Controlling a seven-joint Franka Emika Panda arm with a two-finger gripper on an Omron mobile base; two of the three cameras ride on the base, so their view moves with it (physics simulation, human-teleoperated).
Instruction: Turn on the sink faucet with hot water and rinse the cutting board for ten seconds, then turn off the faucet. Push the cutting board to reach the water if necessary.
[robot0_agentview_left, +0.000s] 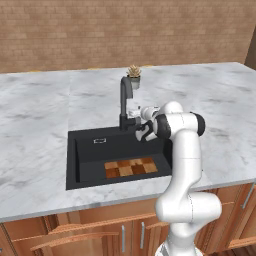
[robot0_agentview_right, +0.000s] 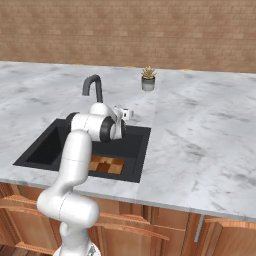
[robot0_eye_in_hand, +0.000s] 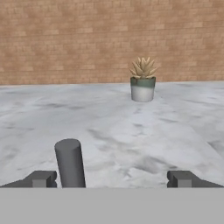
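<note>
The pincer (robot0_eye_in_hand: 112, 178), spread wide and holding nothing, hovers beside the sink faucet (robot0_agentview_left: 125, 95) at the rear rim of the sink (robot0_agentview_left: 85, 137), while the cutting board (robot0_agentview_left: 130, 167) lies flat near the basin's front wall.

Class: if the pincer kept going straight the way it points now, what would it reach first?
Probably the faucet lever, standing between the open pincer tips near one of them; the potted plant sits further behind, depth unclear.
</note>
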